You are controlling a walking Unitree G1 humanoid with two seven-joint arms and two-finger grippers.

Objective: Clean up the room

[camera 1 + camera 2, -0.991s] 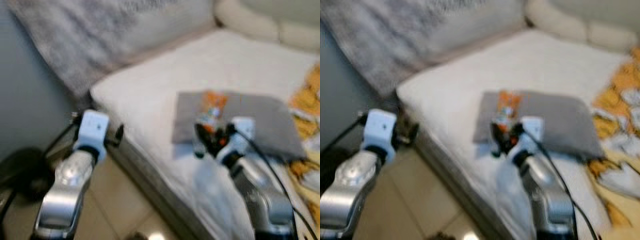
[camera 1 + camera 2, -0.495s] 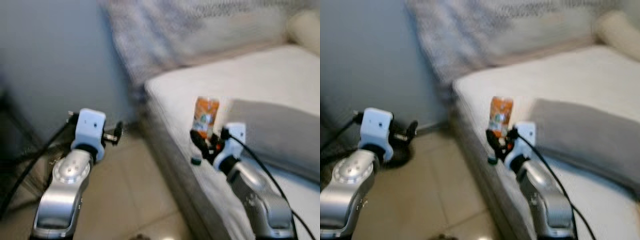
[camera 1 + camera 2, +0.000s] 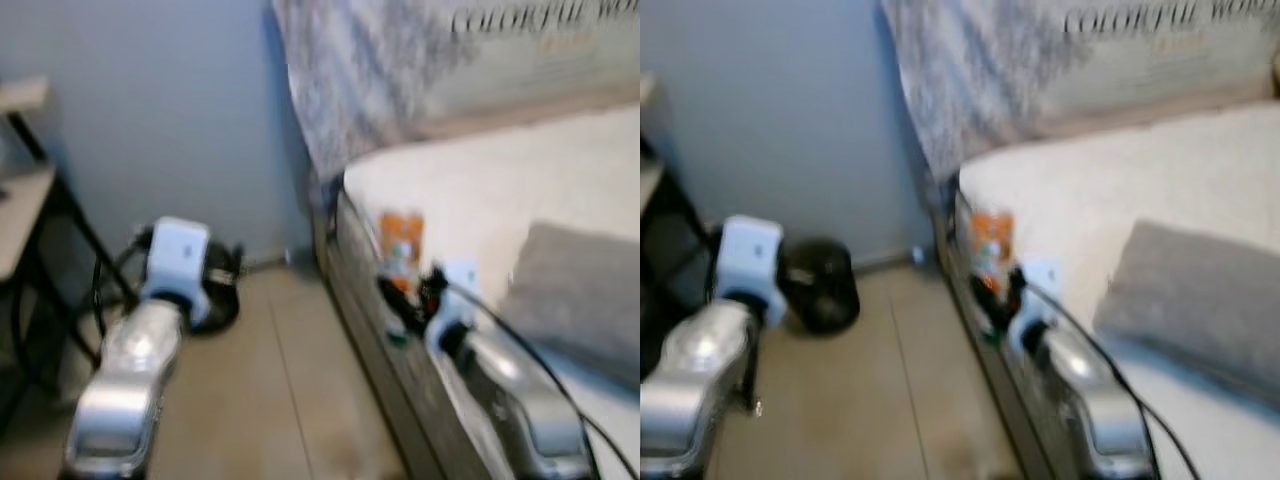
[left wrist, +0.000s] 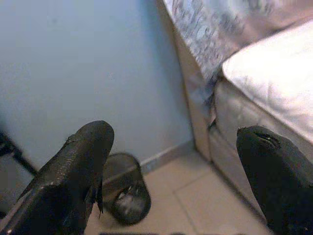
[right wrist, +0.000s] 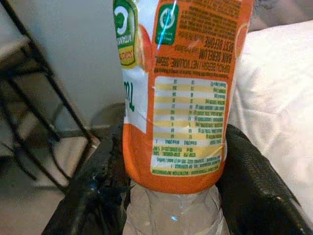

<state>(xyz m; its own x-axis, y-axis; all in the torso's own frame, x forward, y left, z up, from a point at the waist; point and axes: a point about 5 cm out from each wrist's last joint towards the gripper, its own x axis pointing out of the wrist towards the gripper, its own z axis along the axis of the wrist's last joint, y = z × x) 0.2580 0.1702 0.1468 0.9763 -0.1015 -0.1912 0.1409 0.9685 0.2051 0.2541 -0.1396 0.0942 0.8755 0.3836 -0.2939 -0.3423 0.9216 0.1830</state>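
Since 1 s ago you'd swung your whole body left. Right gripper [image 5: 171,196] was clenched on the upside-down orange-labelled plastic bottle [image 5: 178,88], left gripper [image 4: 171,171] splayed, empty. Should've kept grip firm, steered to black mesh bin [image 4: 124,196] by wall.

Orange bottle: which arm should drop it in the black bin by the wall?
Right. The right gripper is already shut on the orange bottle, held cap-down. The left gripper is open and empty, though it faces the black bin, so a handover would probably only add a step.
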